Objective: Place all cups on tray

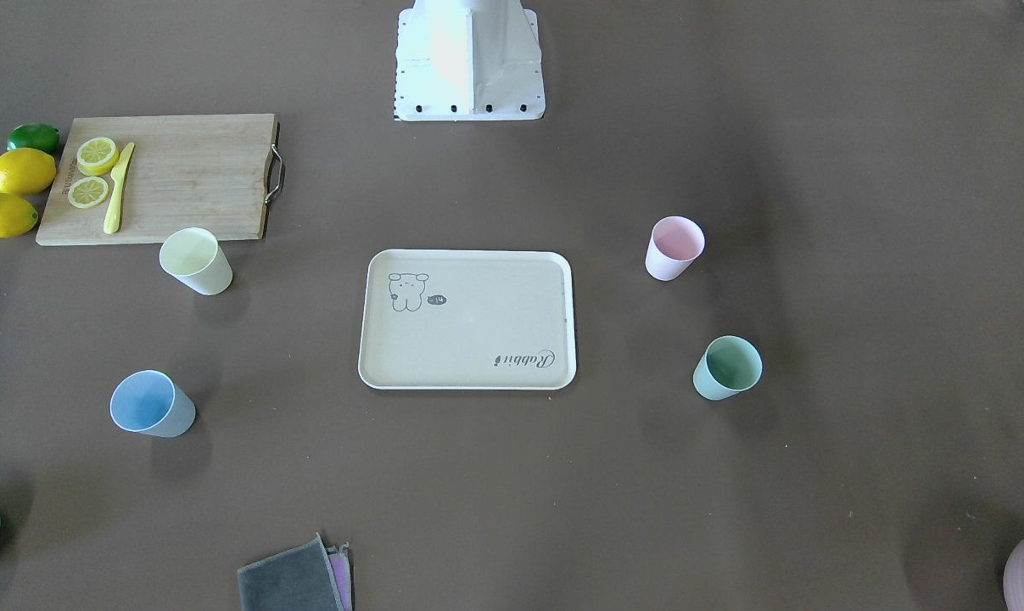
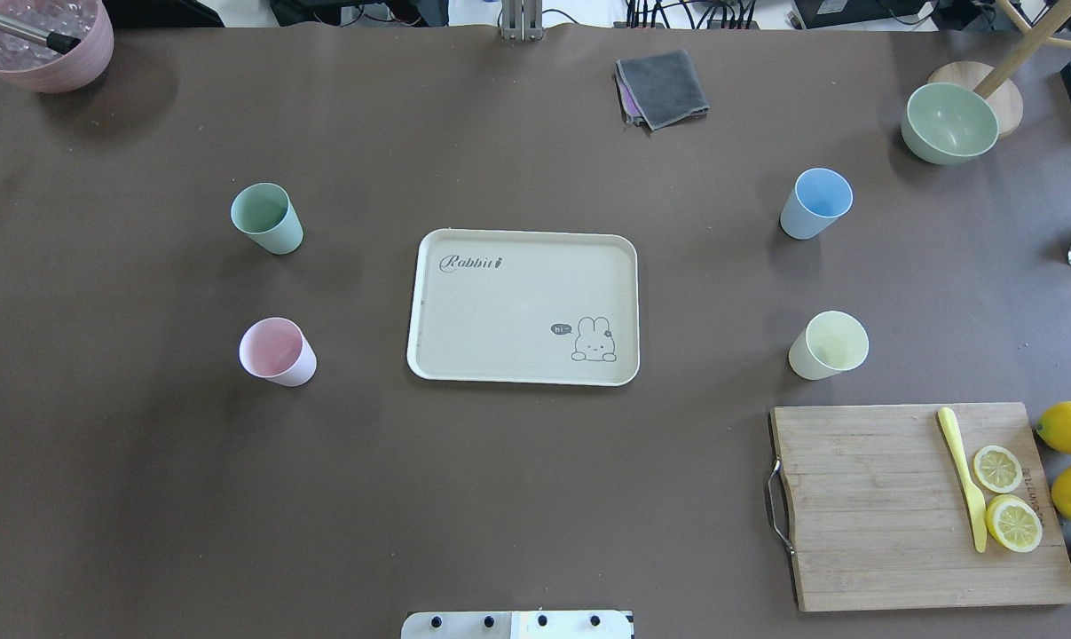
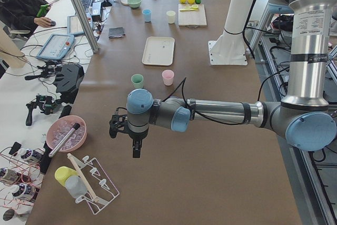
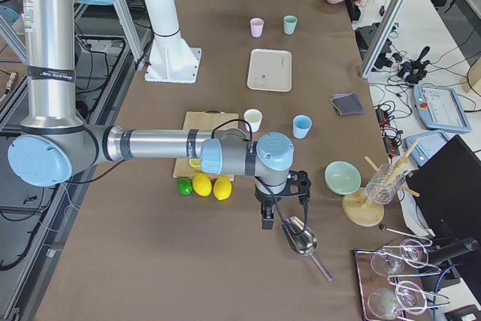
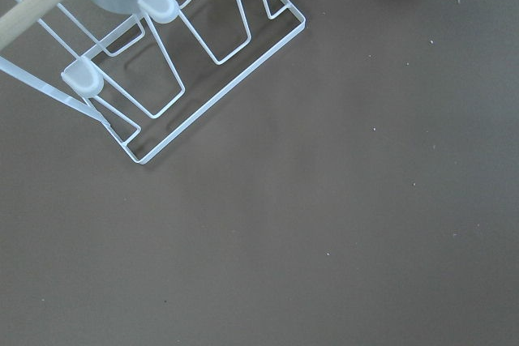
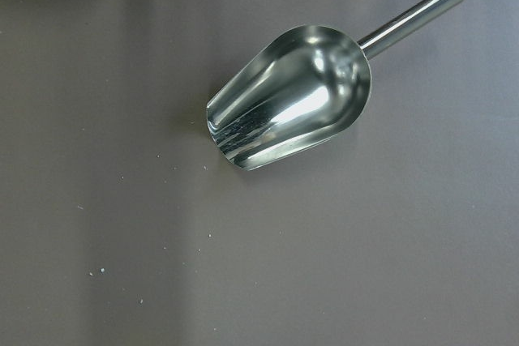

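Observation:
The cream tray (image 2: 491, 302) lies at the table's middle with nothing on it. Four cups stand upright on the table around it. In the overhead view the mint green cup (image 2: 267, 218) and pink cup (image 2: 277, 351) are to its left, the light blue cup (image 2: 816, 203) and pale yellow cup (image 2: 828, 345) to its right. My left gripper (image 3: 136, 151) hangs over the table's end, far from the cups. My right gripper (image 4: 267, 222) hangs over the opposite end. Both show only in the side views, so I cannot tell whether they are open or shut.
A wooden cutting board (image 2: 863, 506) holds lemon slices and a yellow knife, with lemons beside it. A pale green bowl (image 2: 948, 122), a mauve pot (image 2: 43, 40) and a grey cloth (image 2: 662, 87) sit along the far edge. A wire rack (image 5: 162, 62) lies under the left wrist, a metal scoop (image 6: 288, 111) under the right.

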Motion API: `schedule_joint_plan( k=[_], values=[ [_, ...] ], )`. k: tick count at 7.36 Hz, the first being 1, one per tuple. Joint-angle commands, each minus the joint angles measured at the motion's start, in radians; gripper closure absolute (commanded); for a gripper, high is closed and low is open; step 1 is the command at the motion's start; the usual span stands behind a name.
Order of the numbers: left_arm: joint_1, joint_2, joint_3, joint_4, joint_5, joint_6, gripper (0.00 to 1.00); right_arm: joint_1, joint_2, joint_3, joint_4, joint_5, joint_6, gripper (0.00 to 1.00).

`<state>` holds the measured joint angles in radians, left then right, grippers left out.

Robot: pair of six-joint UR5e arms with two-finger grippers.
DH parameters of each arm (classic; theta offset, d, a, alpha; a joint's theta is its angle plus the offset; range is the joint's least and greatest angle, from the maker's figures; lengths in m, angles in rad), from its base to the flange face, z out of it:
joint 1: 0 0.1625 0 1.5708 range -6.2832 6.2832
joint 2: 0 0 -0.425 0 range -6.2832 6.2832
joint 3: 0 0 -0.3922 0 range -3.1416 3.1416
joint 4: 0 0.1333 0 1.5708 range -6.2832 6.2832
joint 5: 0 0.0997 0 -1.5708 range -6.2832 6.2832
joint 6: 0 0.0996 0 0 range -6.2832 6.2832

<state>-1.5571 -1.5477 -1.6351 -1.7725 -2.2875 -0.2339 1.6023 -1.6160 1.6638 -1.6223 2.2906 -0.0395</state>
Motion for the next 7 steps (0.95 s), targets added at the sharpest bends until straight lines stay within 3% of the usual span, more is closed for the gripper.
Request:
schedule_joint_plan(
  k=[1,7],
  values=[
    [0.002,0.006,-0.005,-0.002,-0.001,0.001,0.02,-0.001,0.001,-0.001,-0.002,0.004,0.001,0.0],
    [0.005,0.009,0.018,-0.001,-0.001,0.001,0.02,-0.002,-0.005,0.004,-0.007,0.007,0.001,0.0]
  ],
)
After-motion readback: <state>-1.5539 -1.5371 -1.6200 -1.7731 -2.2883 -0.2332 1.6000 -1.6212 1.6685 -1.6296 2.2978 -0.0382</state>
